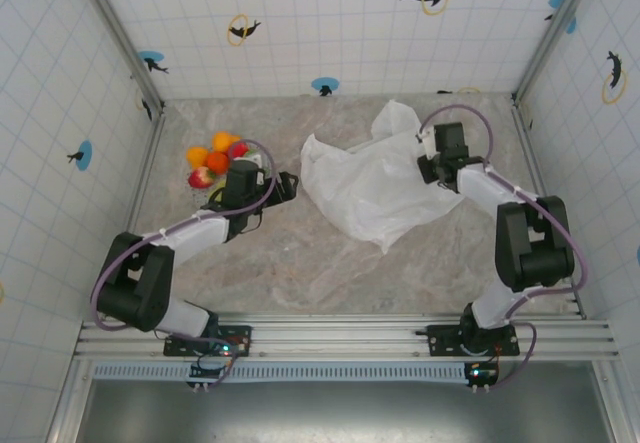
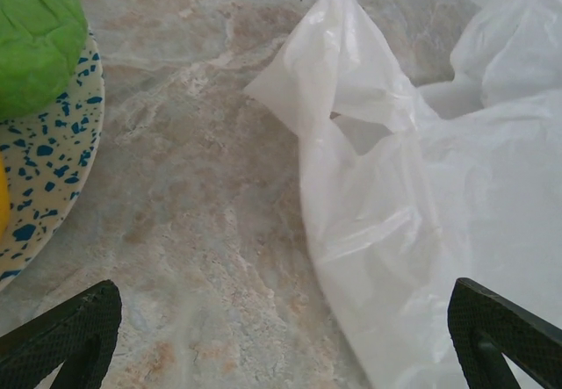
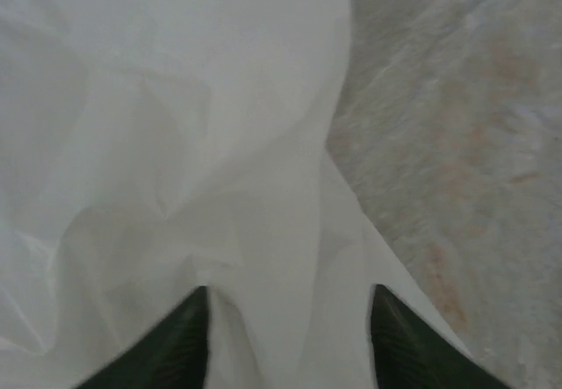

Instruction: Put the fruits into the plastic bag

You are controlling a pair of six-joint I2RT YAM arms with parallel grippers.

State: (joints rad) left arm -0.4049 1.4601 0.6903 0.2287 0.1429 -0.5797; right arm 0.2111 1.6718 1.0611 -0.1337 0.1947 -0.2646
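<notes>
The fruits [image 1: 215, 158] are piled at the back left of the table; I see several orange ones and a red one [image 1: 201, 177], partly hidden by my left arm. In the left wrist view a green apple [image 2: 31, 33] rests on a speckled plate [image 2: 53, 152]. The white plastic bag [image 1: 375, 188] lies crumpled mid-table, its loop handle [image 2: 351, 99] pointing left. My left gripper [image 1: 288, 185] hovers between plate and bag, open wide with only bare table and the bag's edge between its fingertips [image 2: 70, 336]. My right gripper [image 1: 422, 168] sits at the bag's right edge, jaws apart, with bag film [image 3: 263, 187] lying between the fingers [image 3: 176, 345].
Tiled walls enclose the marble table [image 1: 300, 263] on three sides. Bare tabletop stretches in front of the bag and between the two arm bases. The plate's rim lies just left of my left gripper.
</notes>
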